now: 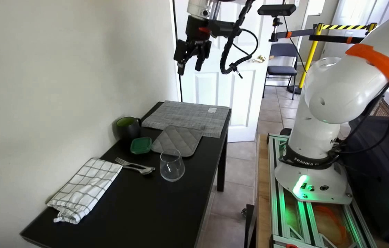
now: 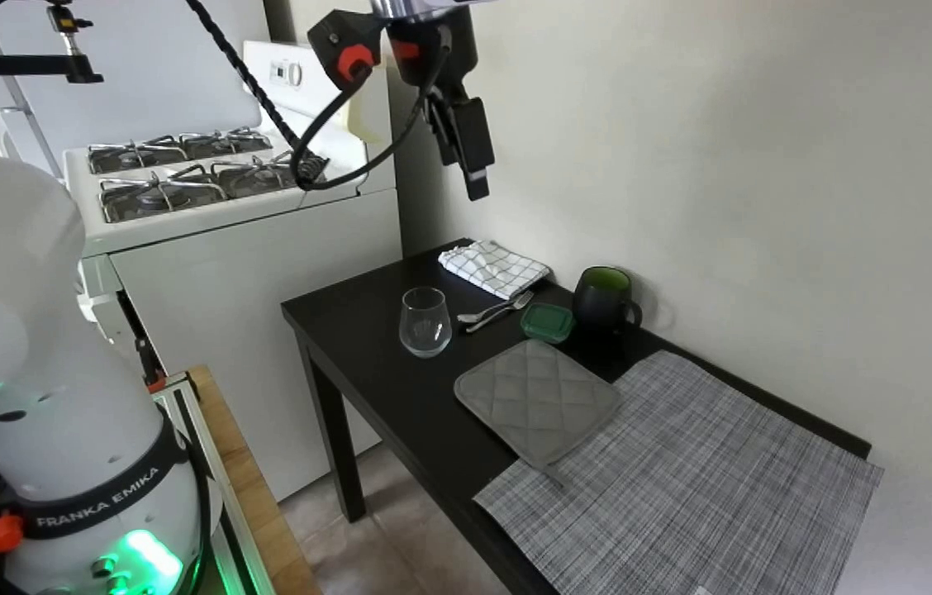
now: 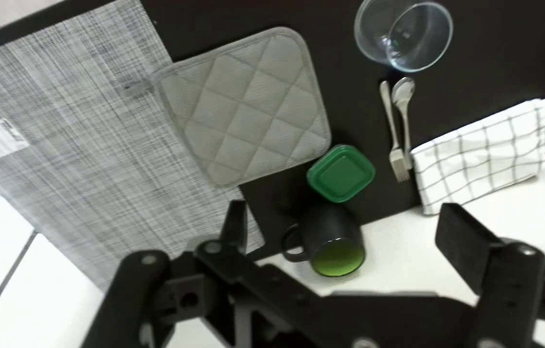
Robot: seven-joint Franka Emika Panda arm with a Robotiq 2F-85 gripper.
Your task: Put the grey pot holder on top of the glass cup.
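The grey pot holder point(image 1: 179, 139) lies flat on the black table, one side overlapping the paler mat. It also shows in an exterior view point(image 2: 539, 401) and in the wrist view point(image 3: 248, 108). The glass cup point(image 1: 172, 168) stands upright and empty on the table beside the pot holder, apart from it. The glass cup also shows in an exterior view point(image 2: 425, 324) and at the top of the wrist view point(image 3: 420, 38). My gripper point(image 1: 190, 68) is open and empty, high above the table. Its two fingers are wide apart in the wrist view point(image 3: 342, 210).
A dark mug point(image 1: 128, 129), green inside, stands by the wall next to a green-lidded container point(image 1: 141, 145). A fork and spoon point(image 1: 135, 166) lie near the checked cloth point(image 1: 86, 187). The pale grey mat point(image 1: 194, 115) covers one table end. A wall runs along the table's long edge.
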